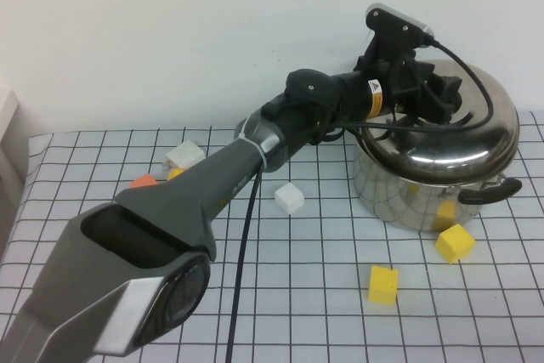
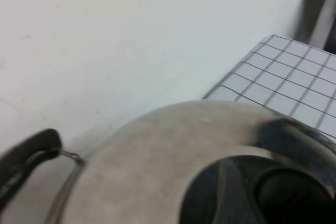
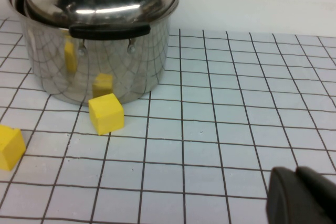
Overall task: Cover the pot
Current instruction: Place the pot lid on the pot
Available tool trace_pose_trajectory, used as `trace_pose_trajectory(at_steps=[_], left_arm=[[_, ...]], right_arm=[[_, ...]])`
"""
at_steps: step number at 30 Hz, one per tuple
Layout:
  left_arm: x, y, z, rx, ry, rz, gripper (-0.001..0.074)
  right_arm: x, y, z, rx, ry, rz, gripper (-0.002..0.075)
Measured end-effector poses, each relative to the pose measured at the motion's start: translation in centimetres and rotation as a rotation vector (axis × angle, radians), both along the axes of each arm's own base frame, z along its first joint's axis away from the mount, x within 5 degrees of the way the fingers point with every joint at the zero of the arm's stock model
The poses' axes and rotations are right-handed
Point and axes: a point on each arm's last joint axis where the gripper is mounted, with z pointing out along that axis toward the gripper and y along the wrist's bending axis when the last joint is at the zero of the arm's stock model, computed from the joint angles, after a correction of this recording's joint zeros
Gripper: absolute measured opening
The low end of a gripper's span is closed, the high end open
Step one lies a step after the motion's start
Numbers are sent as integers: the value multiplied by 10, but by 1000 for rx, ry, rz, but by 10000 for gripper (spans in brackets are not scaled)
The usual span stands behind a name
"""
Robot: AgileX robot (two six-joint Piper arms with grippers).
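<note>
I see my left end effector [image 1: 425, 91] clamped on the lid [image 1: 459, 129], which sits tilted atop the pot [image 1: 416, 197]. My right end effector [image 3: 302, 198] hangs low over the tabletop [image 3: 220, 129]; it is shut on nothing.

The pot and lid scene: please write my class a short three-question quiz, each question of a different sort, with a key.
1. True or false: the lid sits tilted on the pot, not yet flat.
2. Which gripper is at the lid's top? A) left gripper B) right gripper
3. In the high view, how many yellow cubes lie on the table in front of the pot?

Key
1. True: in the right wrist view part of the pot's rim shows uncovered at one side.
2. A. The right gripper is low over the table, away from the pot.
3. Two: one yellow cube near the pot, another closer to the robot.
</note>
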Motion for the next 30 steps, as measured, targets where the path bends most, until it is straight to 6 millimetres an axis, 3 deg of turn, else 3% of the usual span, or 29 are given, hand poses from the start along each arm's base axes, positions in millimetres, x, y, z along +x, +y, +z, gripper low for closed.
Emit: trace_pose_trajectory(at_steps=[10, 18, 30], left_arm=[[2, 2, 3, 16, -37, 17, 356], [-5, -7, 2, 17, -35, -14, 399], [-3, -12, -18, 35, -24, 52, 398]], right_arm=[[0, 0, 0, 0, 0, 0, 9], [0, 0, 0, 0, 0, 0, 9], [0, 0, 0, 0, 0, 0, 9]])
